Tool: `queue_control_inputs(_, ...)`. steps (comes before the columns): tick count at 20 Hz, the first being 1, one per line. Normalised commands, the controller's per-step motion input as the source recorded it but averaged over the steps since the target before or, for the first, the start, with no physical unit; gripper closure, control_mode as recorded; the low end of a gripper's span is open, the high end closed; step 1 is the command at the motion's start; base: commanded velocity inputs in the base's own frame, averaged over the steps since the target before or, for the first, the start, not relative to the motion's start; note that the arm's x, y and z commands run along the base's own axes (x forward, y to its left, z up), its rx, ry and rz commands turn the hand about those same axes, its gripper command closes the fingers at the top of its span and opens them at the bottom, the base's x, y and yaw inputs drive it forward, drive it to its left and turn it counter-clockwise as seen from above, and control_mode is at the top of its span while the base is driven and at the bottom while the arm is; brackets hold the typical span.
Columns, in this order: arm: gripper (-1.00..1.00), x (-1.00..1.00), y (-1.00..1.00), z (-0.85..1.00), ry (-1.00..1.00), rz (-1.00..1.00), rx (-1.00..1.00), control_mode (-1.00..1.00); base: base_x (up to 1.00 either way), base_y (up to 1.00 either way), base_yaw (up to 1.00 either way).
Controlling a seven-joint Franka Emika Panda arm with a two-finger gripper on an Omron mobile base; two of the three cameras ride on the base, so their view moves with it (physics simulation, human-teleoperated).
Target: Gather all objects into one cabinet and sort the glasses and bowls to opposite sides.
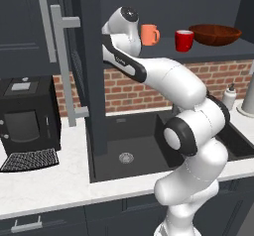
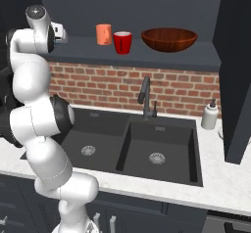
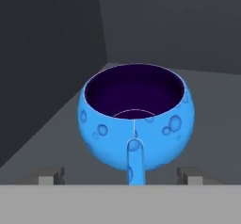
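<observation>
A small bright blue mug [image 3: 136,119] with a dark inside stands upright on the cabinet shelf [image 3: 207,157], near the left inner corner. My gripper [image 3: 120,176] is open just in front of it; the fingertips [image 3: 49,175] stand wide apart and clear of the mug, whose small blue handle points at me. The hand [image 2: 58,32] reaches into the left end of the cabinet [image 2: 162,58]. On the same shelf, to the right, stand the orange mug [image 1: 149,34], the red mug [image 1: 184,40] and the wide brown bowl [image 1: 215,33].
The cabinet door [image 1: 30,27] with its long bar handle [image 1: 63,66] stands open at the left. Below are a dark double sink [image 2: 147,149] with a faucet [image 2: 144,97], a soap dispenser [image 2: 210,115] and a black coffee machine [image 1: 27,123].
</observation>
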Motion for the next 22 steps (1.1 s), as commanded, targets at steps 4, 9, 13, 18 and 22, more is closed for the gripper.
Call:
queue_control_inputs(4,-1.00,-0.10,-0.12,0.00,0.00,-0.03,0.00,-1.00,0.00,0.00,0.00)
queue_control_inputs(9,-1.00,-0.76,-0.56,0.02,0.00,-0.09,0.00,-1.00,0.00,0.00,0.00)
queue_control_inputs(13,-1.00,-1.00,-0.84,0.00,-0.01,-0.17,0.02,-1.00,0.00,0.00,0.00)
queue_control_inputs(18,-1.00,-1.00,-0.90,0.05,0.00,-0.14,0.04,-1.00,0.00,0.00,0.00)
queue_control_inputs(22,-1.00,-1.00,-0.86,0.16,-0.01,-0.13,0.03,-1.00,0.00,0.00,0.00)
